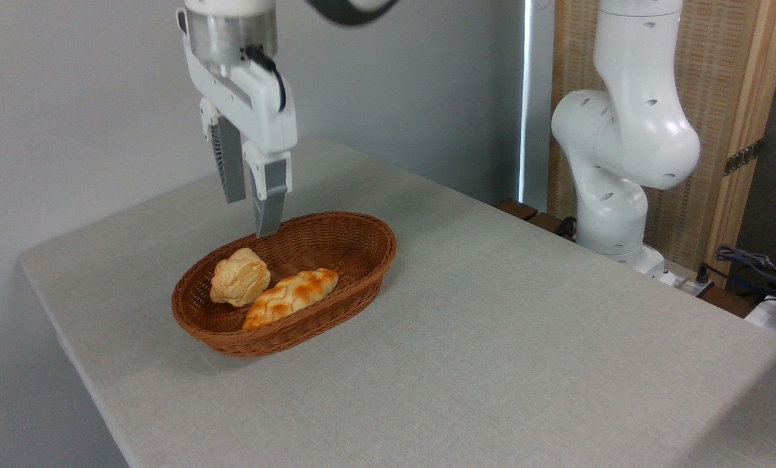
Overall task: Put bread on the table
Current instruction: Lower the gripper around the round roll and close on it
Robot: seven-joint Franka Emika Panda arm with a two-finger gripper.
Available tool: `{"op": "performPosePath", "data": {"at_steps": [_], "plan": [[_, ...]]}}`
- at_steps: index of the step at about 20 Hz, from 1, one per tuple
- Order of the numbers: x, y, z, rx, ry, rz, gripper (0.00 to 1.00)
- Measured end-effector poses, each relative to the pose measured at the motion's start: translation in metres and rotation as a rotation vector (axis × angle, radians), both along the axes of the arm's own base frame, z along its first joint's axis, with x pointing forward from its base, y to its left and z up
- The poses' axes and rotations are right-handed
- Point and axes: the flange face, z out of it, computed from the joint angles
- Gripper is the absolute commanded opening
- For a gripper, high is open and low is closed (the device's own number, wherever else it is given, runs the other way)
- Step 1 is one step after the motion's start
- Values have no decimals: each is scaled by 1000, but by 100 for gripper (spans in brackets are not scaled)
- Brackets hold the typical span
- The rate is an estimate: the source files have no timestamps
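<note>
One view only, from the fixed camera.

Tabletop (pixel 492 338): grey-beige woven cloth, rounded corner at left. Carries a brown oval wicker basket (pixel 362 273) toward its left side.

Basket contents, two items:
- bread (pixel 240 277): small round lumpy bun, pale tan, at the left end of the basket, resting against the inner wall.
- braided loaf (pixel 290 296): longer, orange-brown with pale streaks, lying just beside the bun and touching it or nearly so.

Tool (pixel 253 218): hangs above the basket's back-left rim, over and slightly behind the bun, fingers pointing down. Jaws stand apart by a moderate gap and grip nothing. Clear air shows between the fingertips and the bun.

Arm base (pixel 612 214): white, at the far right edge of the tabletop, well apart from the basket.

Step in hand, as judged: approach to the bun, grasp not yet made; the bun is in the basket, not on the cloth.

Next move, as judged: lower the tool so the fingers straddle the bun alone, keeping clear of the loaf and the wicker wall, then close, lift and carry to bare cloth.
</note>
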Motion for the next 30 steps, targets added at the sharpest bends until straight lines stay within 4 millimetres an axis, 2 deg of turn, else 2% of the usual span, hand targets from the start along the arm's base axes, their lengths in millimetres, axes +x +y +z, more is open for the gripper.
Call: {"op": "performPosePath", "data": {"at_steps": [3,8,11,15,16,19,20,21,30], "plan": [[-8,-27,-27,-42,-33,63,100],[-10,-46,-61,-55,-62,83,100],[-12,-67,-94,-54,-67,62,100],[-9,-71,-119,-50,-59,62,100],[-7,-74,-124,-52,-66,60,96],[-7,-85,-138,-55,-75,48,52],[-7,-86,-140,-55,-73,47,45],[-7,-86,-142,-54,-72,47,41],[-7,-86,-142,-54,-71,47,42]]}}
